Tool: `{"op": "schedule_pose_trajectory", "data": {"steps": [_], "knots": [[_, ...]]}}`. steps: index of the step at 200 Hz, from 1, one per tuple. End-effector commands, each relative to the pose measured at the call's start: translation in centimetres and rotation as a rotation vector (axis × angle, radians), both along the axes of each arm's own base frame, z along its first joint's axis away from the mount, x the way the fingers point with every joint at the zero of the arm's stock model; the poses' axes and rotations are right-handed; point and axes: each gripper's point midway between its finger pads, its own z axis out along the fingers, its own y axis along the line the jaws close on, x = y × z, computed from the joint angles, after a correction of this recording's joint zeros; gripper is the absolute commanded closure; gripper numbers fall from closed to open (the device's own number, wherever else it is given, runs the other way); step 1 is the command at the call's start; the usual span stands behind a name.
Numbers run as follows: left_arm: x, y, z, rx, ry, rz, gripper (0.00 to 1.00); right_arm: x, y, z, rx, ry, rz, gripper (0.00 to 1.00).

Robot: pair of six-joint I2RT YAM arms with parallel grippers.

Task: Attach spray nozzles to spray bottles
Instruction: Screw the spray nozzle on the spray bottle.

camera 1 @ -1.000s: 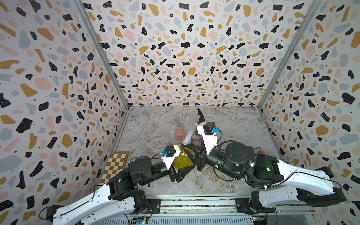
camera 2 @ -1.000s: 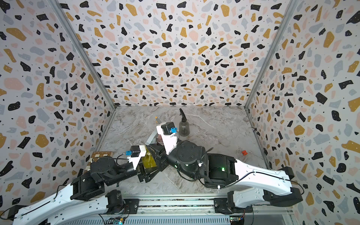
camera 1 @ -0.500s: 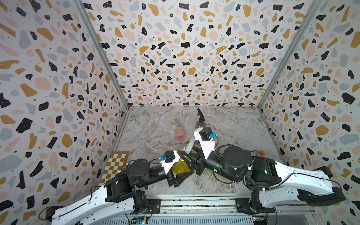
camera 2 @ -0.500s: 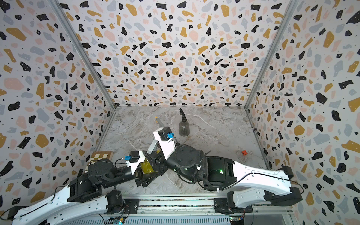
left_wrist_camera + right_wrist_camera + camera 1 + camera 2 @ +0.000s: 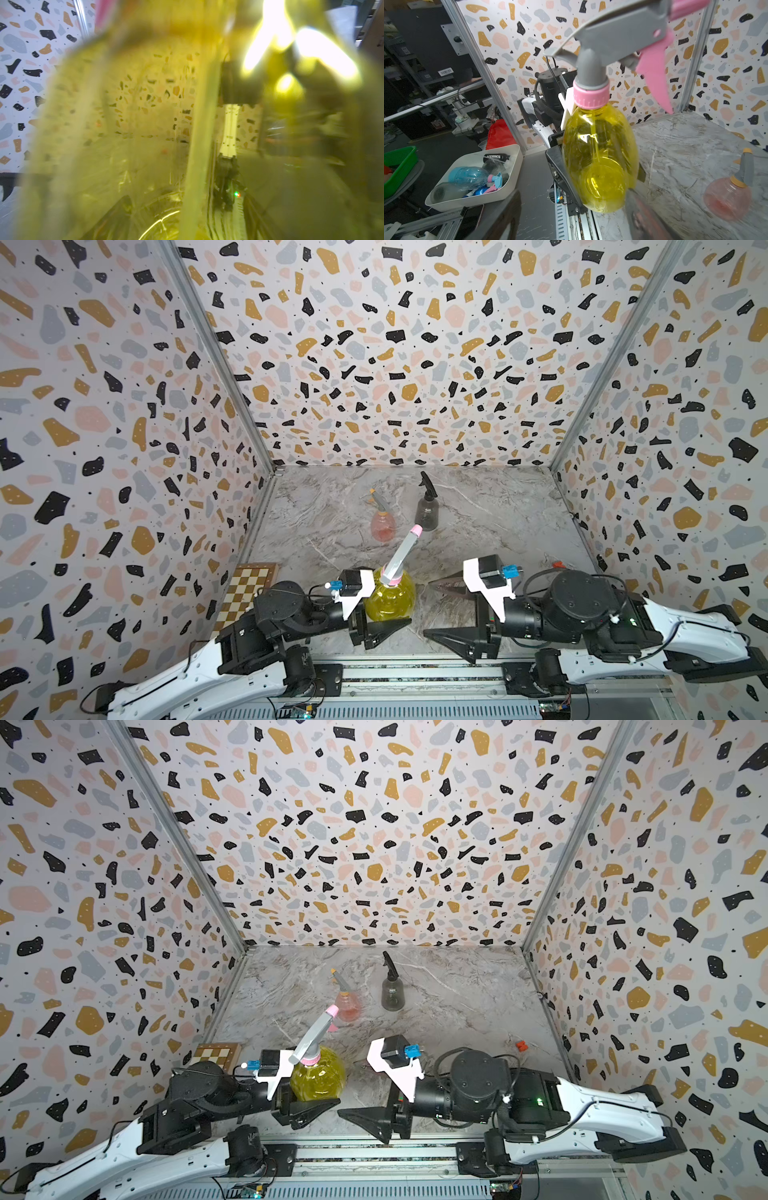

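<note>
A rounded yellow spray bottle [image 5: 390, 600] [image 5: 318, 1077] is held up in the air near the front edge, and my left gripper [image 5: 395, 608] is shut on its body. A grey-and-pink spray nozzle [image 5: 401, 556] [image 5: 618, 39] sits on its neck, with the pink collar [image 5: 591, 95] down on the shoulder. The dip tube [image 5: 199, 145] runs inside the yellow bottle [image 5: 145, 124]. My right gripper [image 5: 430, 609] is open to the right of the bottle, holding nothing. Further back stand a pink bottle [image 5: 383, 526] with a grey-and-orange nozzle [image 5: 379, 502] and a dark grey bottle [image 5: 427, 514] with a black nozzle [image 5: 428, 485].
A small chessboard [image 5: 245, 593] lies at the front left by the wall. A small red piece [image 5: 557, 565] lies at the right. Terrazzo walls close in three sides. Outside the cell, the right wrist view shows a white bin [image 5: 473, 176] of bottles and a green basket [image 5: 398, 166].
My right gripper has let go of the grey-and-pink nozzle, opened, and drawn back to the right and front. The left gripper has kept its hold on the yellow bottle.
</note>
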Motion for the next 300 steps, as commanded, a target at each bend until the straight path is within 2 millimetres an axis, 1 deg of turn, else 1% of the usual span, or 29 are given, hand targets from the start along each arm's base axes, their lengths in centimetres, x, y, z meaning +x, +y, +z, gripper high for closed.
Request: {"op": "schedule_pose_trajectory", "data": {"steps": [1,29,59,73,101,115,126,136,167,228,260,300], "knots": [[-2.3,-0.1,1.4,-0.054,-0.052,-0.130,1.00,-0.2,-0.7,2.2,0.068,-0.044,0.012,0.17],[-3.3,-0.6,1.1,-0.038,-0.039,-0.205,1.00,0.5,-0.1,3.1,0.070,-0.091,-0.017,0.15],[-3.7,-0.7,0.9,-0.037,-0.028,-0.229,1.00,1.0,0.0,4.6,0.103,-0.133,-0.037,0.13],[-3.7,-0.8,0.8,-0.033,-0.025,-0.235,1.00,1.1,0.1,5.0,0.107,-0.148,-0.037,0.13],[-3.9,-0.9,0.7,-0.031,-0.021,-0.251,1.00,1.2,0.6,5.1,0.094,-0.164,-0.033,0.13],[-3.6,-0.9,0.7,-0.029,-0.016,-0.235,1.00,1.2,0.7,5.3,0.096,-0.168,-0.029,0.13],[-3.3,-0.9,0.6,-0.029,-0.012,-0.214,1.00,0.8,0.8,5.5,0.101,-0.170,-0.006,0.13],[-2.6,-1.0,0.5,-0.028,-0.003,-0.175,1.00,0.5,0.8,5.7,0.101,-0.167,0.014,0.15],[-1.3,-0.9,0.5,-0.028,0.006,-0.098,1.00,-0.1,1.3,5.0,0.073,-0.150,0.036,0.21],[0.4,-0.8,0.3,-0.021,0.020,-0.002,1.00,-1.0,1.4,4.1,0.052,-0.131,0.017,0.23],[0.7,-0.8,0.4,-0.022,0.016,0.014,1.00,-2.0,1.6,4.0,0.058,-0.122,0.050,0.23],[0.8,-0.9,0.5,-0.019,0.017,0.018,1.00,-3.6,2.5,3.7,0.055,-0.127,0.090,0.24]]}}
